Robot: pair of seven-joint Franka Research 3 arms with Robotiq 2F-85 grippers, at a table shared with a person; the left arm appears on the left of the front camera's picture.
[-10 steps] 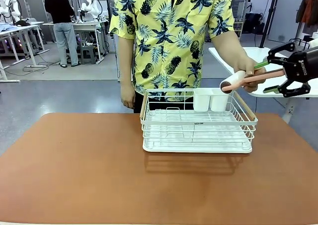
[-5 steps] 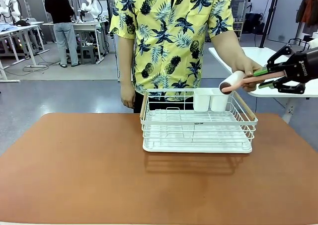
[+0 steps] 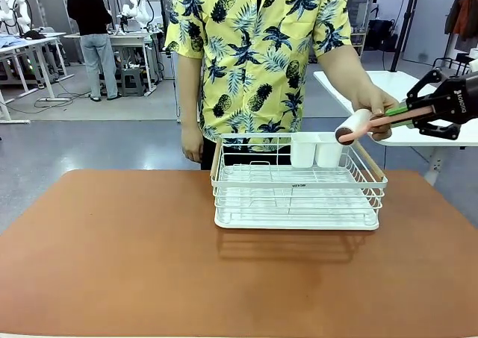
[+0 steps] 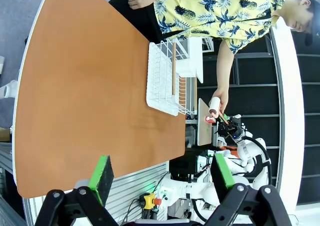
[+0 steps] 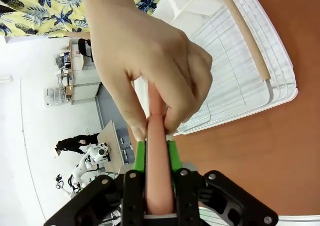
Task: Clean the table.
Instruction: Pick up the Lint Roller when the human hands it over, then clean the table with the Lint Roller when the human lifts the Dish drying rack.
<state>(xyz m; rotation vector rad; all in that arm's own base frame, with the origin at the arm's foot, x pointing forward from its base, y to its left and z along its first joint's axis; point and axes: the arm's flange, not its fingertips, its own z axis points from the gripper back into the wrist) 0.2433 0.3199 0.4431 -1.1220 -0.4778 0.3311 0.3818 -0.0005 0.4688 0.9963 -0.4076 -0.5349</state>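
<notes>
Having gaped a second ago, the right gripper (image 3: 408, 114) is now clamped on the lint roller handle (image 3: 386, 118), also held by the person's hand (image 3: 373, 99). The table (image 4: 90, 86) is seen beyond the spread, empty left gripper (image 4: 159, 175).

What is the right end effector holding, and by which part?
A lint roller, by its handle end; the person's hand grips the handle too.

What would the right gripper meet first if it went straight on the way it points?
The person's hand, wrapped around the same pink lint-roller handle the right gripper is shut on, just past its jaws.
</notes>
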